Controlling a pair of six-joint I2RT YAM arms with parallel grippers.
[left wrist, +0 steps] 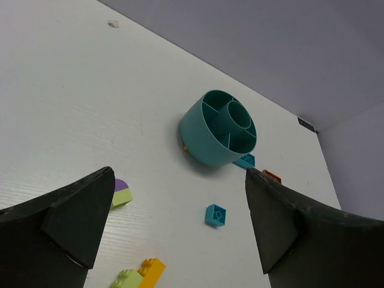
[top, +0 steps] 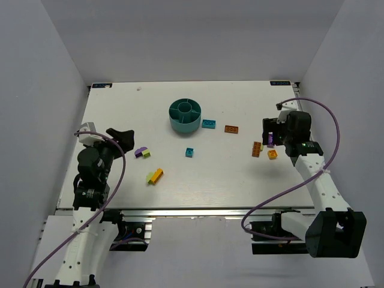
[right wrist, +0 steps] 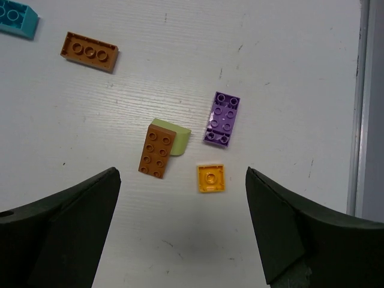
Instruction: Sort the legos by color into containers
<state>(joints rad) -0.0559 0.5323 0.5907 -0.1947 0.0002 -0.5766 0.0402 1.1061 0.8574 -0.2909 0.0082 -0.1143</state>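
Note:
The round teal divided bowl (top: 185,115) stands at the back centre, and its compartments look empty in the left wrist view (left wrist: 221,127). My left gripper (top: 123,135) (left wrist: 178,174) is open and empty, over the table left of the bowl. A purple-and-lime piece (top: 142,152) (left wrist: 120,192), a small teal brick (top: 189,152) (left wrist: 216,215) and a yellow-and-lime pair (top: 155,176) (left wrist: 143,275) lie near it. My right gripper (top: 271,132) (right wrist: 180,174) is open and empty, above an orange brick (right wrist: 157,150) on a lime piece (right wrist: 178,137), a small yellow-orange brick (right wrist: 210,178) and a purple brick (right wrist: 222,119).
A teal brick (top: 209,123) and a long orange brick (top: 231,129) (right wrist: 89,52) lie just right of the bowl. The table's right edge rail (right wrist: 366,108) runs close to the purple brick. Grey walls enclose the table on three sides.

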